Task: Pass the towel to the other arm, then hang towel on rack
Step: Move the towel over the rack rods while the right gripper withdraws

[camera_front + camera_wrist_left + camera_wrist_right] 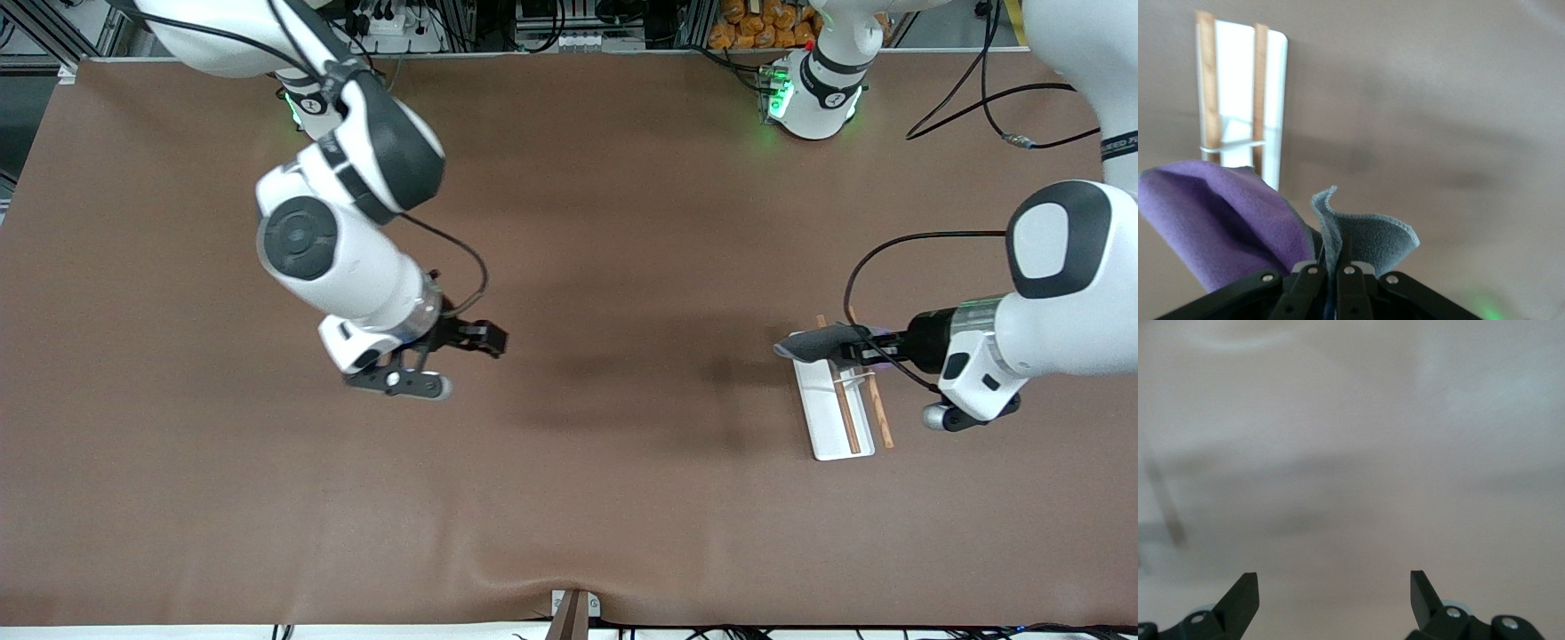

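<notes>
My left gripper (855, 348) is shut on the towel (811, 342) and holds it in the air over the end of the rack (829, 418) that is farther from the front camera. The towel sticks out past the fingertips, dark grey on top. In the left wrist view the towel (1218, 220) shows a purple fold and a grey fold clamped in the left gripper (1331, 268). The rack (1238, 87) there is a white base with two light-brown rods and a thin white crosspiece. My right gripper (467, 363) is open and empty above bare table; in its wrist view the right gripper (1333, 587) shows only tabletop between its tips.
The brown table covering (622, 267) spreads between the two arms. The two arm bases stand along the table edge farthest from the front camera. A small bracket (573, 609) sits at the edge nearest the front camera.
</notes>
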`<state>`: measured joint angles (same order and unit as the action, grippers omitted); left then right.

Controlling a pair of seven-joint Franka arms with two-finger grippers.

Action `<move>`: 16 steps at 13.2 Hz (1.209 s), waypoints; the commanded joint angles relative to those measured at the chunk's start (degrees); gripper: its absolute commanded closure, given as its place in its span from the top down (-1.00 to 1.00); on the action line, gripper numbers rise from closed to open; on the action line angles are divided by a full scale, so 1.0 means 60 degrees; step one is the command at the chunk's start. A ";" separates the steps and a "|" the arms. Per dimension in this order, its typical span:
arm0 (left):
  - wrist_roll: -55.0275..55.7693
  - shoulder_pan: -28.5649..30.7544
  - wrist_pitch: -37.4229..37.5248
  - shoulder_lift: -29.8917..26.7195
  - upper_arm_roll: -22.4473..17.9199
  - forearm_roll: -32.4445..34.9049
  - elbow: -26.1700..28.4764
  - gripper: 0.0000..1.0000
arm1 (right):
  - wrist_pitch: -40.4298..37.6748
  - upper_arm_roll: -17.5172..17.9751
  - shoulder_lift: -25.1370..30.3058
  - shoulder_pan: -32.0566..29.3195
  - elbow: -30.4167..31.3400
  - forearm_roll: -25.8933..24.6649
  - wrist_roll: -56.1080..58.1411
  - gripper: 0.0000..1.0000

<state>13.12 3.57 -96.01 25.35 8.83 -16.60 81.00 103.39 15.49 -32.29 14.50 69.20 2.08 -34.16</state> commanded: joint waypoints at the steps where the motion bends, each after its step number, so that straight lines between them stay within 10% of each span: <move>1: -0.1128 0.0662 0.0357 -0.0226 0.0051 0.0508 0.0094 -1.00 | -0.0923 0.0143 0.0605 -0.0933 0.0244 -0.0388 0.1412 1.00; 16: -0.1410 0.0694 -0.0667 0.0697 0.0051 0.0774 0.0094 -1.00 | -0.3447 -0.2333 0.5072 -0.2647 0.2293 -0.0874 0.5981 1.00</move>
<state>3.98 8.08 -99.26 29.48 8.92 -13.25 81.78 82.22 0.99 -7.13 1.58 77.90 -3.29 -2.10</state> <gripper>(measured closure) 0.974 0.000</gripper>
